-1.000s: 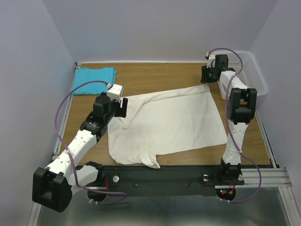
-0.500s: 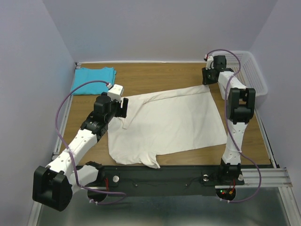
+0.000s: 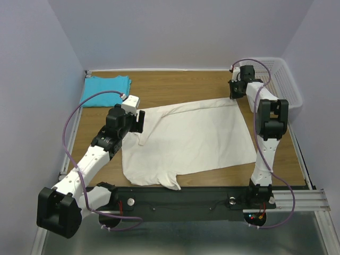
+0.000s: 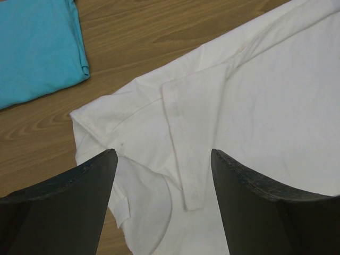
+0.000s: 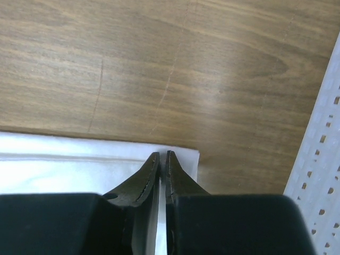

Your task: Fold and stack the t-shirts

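- T-shirts, edges and room: the turquoise t-shirt [image 3: 105, 90] is seen folded in the far left corner of the table [image 3: 175, 87]. The cream-white t-shirt [image 3: 191, 138] is spread flat across the middle. Bare wood is left between them and along the far edge.
- Fingers: the left gripper [image 4: 162, 156] is held over the cream-white t-shirt's left sleeve, fingers wide apart. The right gripper [image 5: 160, 155] is closed to a thin slit on its far right corner, near the white mesh basket [image 5: 324, 138].
- Counted: two t-shirts, two grippers, one basket.

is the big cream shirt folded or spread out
Spread out: the large cream-white cotton t-shirt lies flat across the wooden table, its far edge and one sleeve folded in.
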`<state>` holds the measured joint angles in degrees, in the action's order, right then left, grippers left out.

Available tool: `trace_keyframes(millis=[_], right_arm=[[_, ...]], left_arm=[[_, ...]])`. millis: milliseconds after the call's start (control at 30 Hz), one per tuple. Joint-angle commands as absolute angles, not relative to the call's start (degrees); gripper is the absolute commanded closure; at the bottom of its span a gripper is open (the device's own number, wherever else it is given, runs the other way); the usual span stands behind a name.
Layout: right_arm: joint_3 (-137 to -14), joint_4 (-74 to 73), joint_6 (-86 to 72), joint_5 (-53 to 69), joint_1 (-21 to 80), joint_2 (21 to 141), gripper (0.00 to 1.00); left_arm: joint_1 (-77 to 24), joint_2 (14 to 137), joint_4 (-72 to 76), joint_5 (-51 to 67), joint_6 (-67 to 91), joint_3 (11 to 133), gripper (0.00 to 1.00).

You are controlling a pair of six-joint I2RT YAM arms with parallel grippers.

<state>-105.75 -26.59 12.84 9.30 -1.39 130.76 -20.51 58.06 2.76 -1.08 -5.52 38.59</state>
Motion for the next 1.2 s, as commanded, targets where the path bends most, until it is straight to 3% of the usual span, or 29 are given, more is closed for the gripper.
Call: trace_keyframes(millis=[0, 367, 800, 900, 1000, 1167], right_arm=[[-104.5, -25.9, 13.8, 8.5, -0.9, 124.9, 0.92], [-101.0, -25.9, 14.6, 9.6, -0.9, 120.2, 0.91], [-89.3, -25.8, 23.5, 11.6, -0.9, 113.3, 0.7], [-86.3, -25.9, 25.0, 11.3, -0.9, 111.8, 0.69], [-83.8, -25.8, 26.4, 11.2, -1.1, 109.4, 0.61], [-81.2, -25.9, 26.3, 14.6, -1.0, 104.5, 0.59]], left_arm=[[-20.4, 57.2, 5.2, -0.6, -6.1, 39.0, 0.18], [-20.4, 57.0, 5.3, -0.3, -6.1, 38.8, 0.18], [-20.4, 57.0, 5.3, -0.3, -6.2, 38.8, 0.18], [-20.4, 57.0, 5.3, 1.3, -6.2, 38.8, 0.17], [-20.4, 57.1, 5.3, 1.5, -6.2, 38.8, 0.18], [-20.3, 57.3, 5.5, 2.1, -5.9, 38.7, 0.18]])
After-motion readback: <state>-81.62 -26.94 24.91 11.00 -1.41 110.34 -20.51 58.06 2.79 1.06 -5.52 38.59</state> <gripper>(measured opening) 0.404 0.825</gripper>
